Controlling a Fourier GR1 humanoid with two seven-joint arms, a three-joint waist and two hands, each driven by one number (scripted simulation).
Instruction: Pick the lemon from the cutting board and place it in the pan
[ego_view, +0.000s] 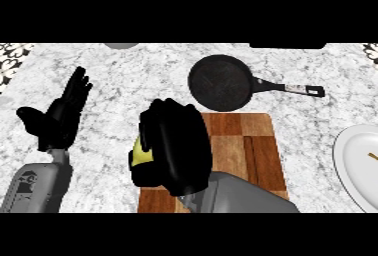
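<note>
Right hand (173, 147) curled round lemon (139, 154) over cutting board (247, 150); pan (221, 82) beyond; left hand (59, 112) open.

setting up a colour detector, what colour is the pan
Black all over, the pan with its black handle, seen in the head view.

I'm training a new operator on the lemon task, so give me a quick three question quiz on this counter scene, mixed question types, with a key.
1. True or false: the lemon already lies in the pan.
2. Which hand is curled round the lemon? A) left hand B) right hand
3. Fill in: the pan's handle points toward the view's ____ side.

Key: 1 false, it is still over the cutting board, mostly hidden by the hand; 2 B, while the left hand rests open at the view's left; 3 right.
</note>
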